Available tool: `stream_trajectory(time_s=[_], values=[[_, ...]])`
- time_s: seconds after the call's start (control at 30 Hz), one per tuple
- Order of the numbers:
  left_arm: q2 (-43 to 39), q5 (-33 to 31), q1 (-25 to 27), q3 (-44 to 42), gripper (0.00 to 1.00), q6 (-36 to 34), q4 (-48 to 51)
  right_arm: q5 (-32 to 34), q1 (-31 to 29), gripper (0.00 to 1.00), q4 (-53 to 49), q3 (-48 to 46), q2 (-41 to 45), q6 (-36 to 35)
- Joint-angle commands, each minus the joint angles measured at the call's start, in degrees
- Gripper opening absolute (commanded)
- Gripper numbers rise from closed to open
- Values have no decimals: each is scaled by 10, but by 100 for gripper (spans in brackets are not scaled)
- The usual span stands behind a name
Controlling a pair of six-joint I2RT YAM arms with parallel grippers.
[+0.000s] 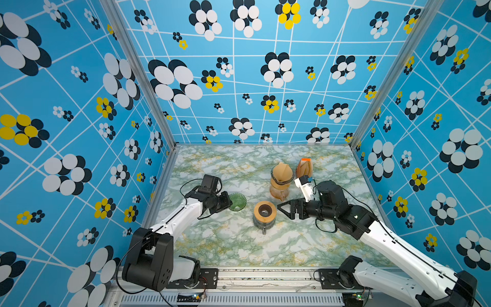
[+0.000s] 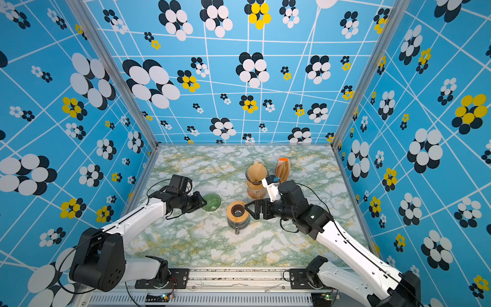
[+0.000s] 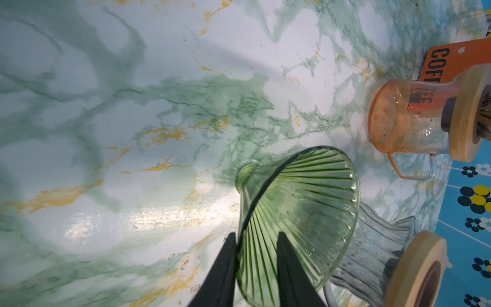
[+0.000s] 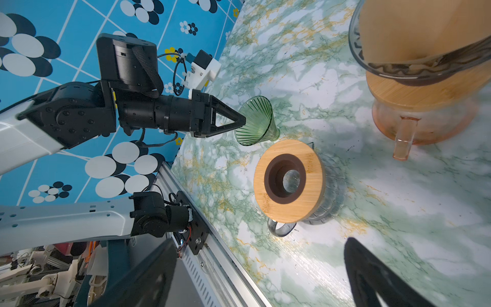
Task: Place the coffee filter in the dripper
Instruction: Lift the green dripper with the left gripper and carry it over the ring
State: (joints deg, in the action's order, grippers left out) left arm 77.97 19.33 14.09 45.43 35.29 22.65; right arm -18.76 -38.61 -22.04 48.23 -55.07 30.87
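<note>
left fingers straddle the rim of the green dripper, one outside the cone and one inside. i cannot tell from the wrist view whether they bite the glass or only bracket it. right fingers are spread wide with nothing between them, hovering just beside the clear jug with the wooden collar.

the dripper stands upright on the worktop, just left of that jug, mouth up and stem down. the brown filter sits in a second glass cone on the orange jug at the back. a pack of coffee stands just beside it.

i read the step in hand as getting the dripper off the worktop and seated in the collar, so a filter can go in. before any lift i'd make sure the pinch is firm and well down the wall, not on the lip alone. ribbed glass is slick, and a rim grip lets the cone swing.

i'd raise it clear of the worktop first, then keep the stem pointing straight down. i'd come over the collar's dark hole from above and lower slowly. the right fingers are close to the jug, so i'd either steady the collar with them or pull them aside. a bump there could shove the jug off line.
</note>
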Motion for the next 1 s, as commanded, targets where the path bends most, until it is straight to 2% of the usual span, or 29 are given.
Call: stream_trajectory(time_s=[0.0,0.2,0.97], values=[[16,7,-6,20,29,-8,12,-1,-4,99,4,-6,4,2],[34,5,-6,29,31,-9,19,-3,-4,99,0,-7,5,2],[74,0,-3,60,21,-22,42,0,-4,99,-10,-11,3,0]])
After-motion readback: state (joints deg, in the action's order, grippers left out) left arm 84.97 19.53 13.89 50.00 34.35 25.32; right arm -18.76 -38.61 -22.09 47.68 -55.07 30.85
